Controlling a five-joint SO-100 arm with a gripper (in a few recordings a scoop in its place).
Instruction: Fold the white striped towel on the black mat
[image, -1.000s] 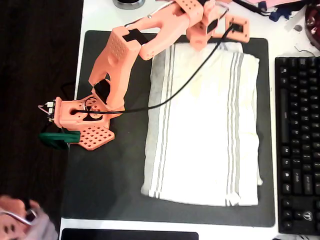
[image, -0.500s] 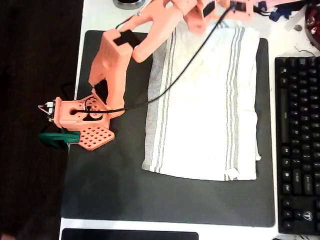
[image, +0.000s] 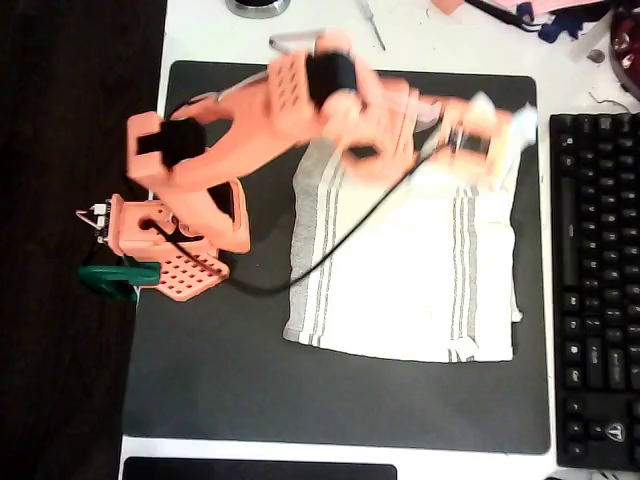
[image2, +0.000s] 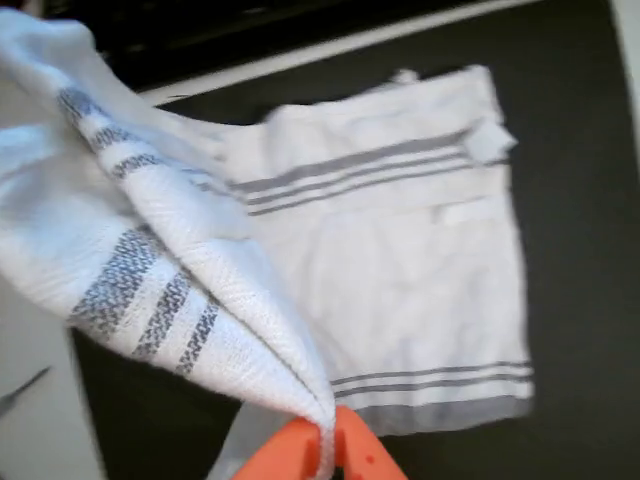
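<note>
The white striped towel (image: 420, 280) lies on the black mat (image: 220, 380), right of the middle in the overhead view. Its far edge is lifted and drawn back over the rest. My orange gripper (image: 470, 140) hangs blurred above the towel's upper right part. In the wrist view the gripper (image2: 325, 450) is shut on a pinched fold of the towel (image2: 170, 260), which hangs in front of the camera. The flat part of the towel (image2: 400, 280) with its small white tag (image2: 488, 140) lies on the mat (image2: 580, 300) below.
A black keyboard (image: 595, 290) runs along the mat's right edge. The arm's orange base (image: 165, 245) stands on the mat's left side with a green clamp (image: 115, 278) beside it. Small items and cables lie on the white table (image: 450, 35) behind the mat.
The gripper pulled the towel's far edge toward the table's back, then swung forward over the towel with the edge lifted. The towel's near edge slid farther from the mat's front.
</note>
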